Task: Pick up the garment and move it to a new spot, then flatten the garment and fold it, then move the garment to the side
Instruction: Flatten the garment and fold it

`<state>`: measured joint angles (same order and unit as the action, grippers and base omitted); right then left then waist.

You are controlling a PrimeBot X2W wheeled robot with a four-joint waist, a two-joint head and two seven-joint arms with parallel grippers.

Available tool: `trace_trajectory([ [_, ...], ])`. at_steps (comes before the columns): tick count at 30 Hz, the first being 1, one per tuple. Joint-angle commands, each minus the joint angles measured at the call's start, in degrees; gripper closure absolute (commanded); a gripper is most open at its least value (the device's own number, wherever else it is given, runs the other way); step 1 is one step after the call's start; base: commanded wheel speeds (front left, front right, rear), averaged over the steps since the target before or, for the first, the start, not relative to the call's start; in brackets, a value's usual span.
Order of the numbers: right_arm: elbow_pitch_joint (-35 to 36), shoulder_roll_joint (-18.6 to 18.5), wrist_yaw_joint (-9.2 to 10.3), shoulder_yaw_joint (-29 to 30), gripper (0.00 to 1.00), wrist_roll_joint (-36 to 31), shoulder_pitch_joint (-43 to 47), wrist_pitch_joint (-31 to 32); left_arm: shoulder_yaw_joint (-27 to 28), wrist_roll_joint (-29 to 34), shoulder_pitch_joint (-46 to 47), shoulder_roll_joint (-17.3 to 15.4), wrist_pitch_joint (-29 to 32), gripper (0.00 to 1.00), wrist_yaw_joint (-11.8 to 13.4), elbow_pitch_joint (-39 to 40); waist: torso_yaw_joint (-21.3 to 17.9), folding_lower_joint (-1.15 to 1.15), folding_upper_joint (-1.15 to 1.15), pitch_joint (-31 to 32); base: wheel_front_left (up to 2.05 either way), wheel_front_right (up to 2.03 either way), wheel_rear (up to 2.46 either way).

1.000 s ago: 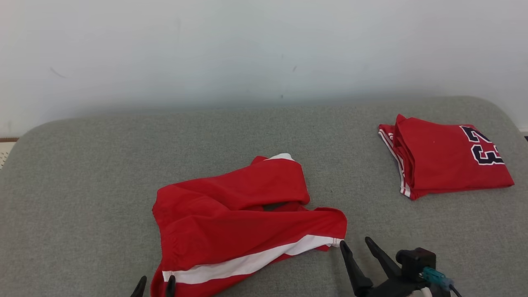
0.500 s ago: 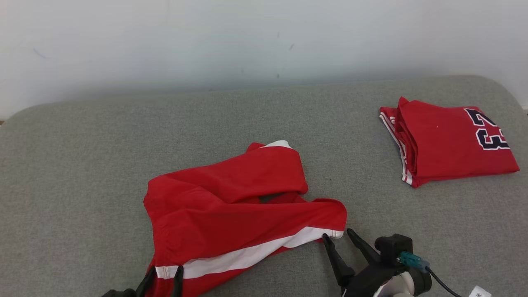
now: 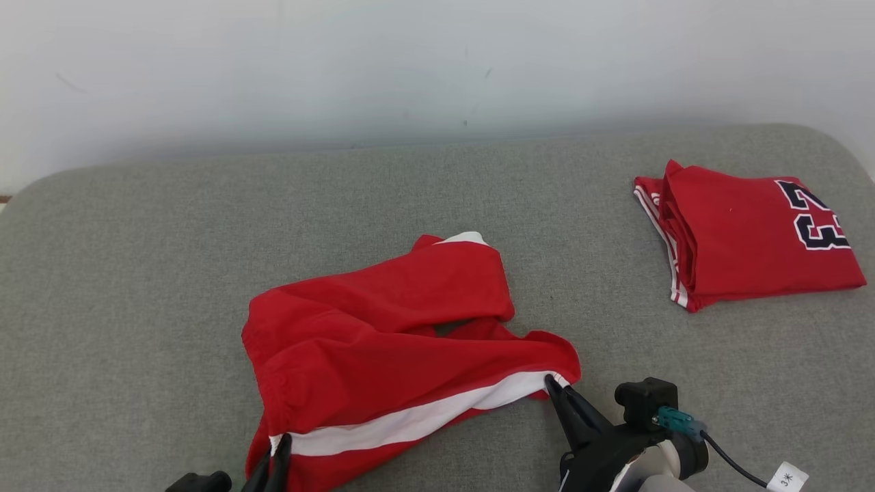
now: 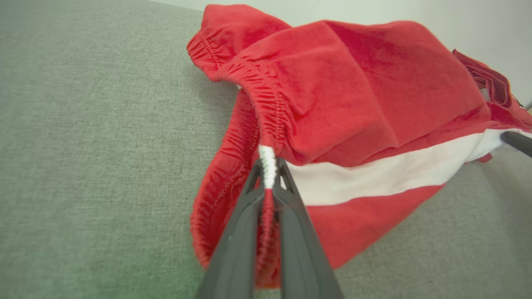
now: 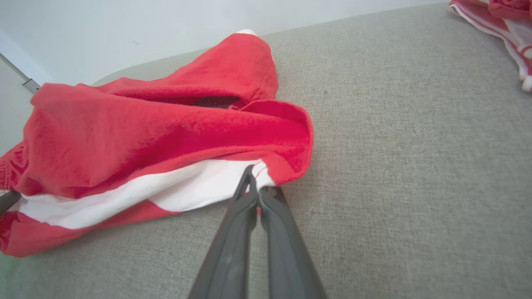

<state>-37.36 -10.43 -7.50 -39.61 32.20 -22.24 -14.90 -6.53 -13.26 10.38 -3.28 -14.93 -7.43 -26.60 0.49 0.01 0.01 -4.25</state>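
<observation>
The garment [image 3: 383, 342] is a pair of red shorts with a white side stripe, lying crumpled at the middle front of the grey cushion. My left gripper [image 3: 279, 443] is shut on the garment's elastic waistband where the white stripe ends; the left wrist view shows the band [image 4: 268, 160] pinched between the dark fingers. My right gripper [image 3: 551, 383] is shut on the garment's leg hem at the stripe's other end, and the right wrist view shows that hem corner [image 5: 259, 172] caught between the tips. The stripe runs stretched between both grips.
A folded red jersey [image 3: 745, 236] with a dark number lies at the back right of the grey cushion [image 3: 137, 273]. A white wall stands behind the cushion. Bare cushion lies to the left and between the two red pieces.
Both grippers moved forward onto the garment's edge and closed on it, left on the waistband, right on the leg hem. The head camera tilted slightly.
</observation>
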Motion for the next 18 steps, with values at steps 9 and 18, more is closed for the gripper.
trace_trajectory([
  [9,6.1,-3.3,0.02,-2.6,1.00,3.4,1.7,0.0,0.2,-0.5,-3.2,-1.1,-0.2,1.00,0.0,5.4,0.1,-0.01,-0.01,2.3,0.00,0.00,0.00],
  [18,14.5,-7.4,0.02,-5.6,1.00,8.7,-2.4,4.0,-1.6,-1.0,0.6,-5.6,0.4,1.00,0.0,12.1,-0.4,-0.01,-0.01,3.0,0.00,0.00,0.00],
])
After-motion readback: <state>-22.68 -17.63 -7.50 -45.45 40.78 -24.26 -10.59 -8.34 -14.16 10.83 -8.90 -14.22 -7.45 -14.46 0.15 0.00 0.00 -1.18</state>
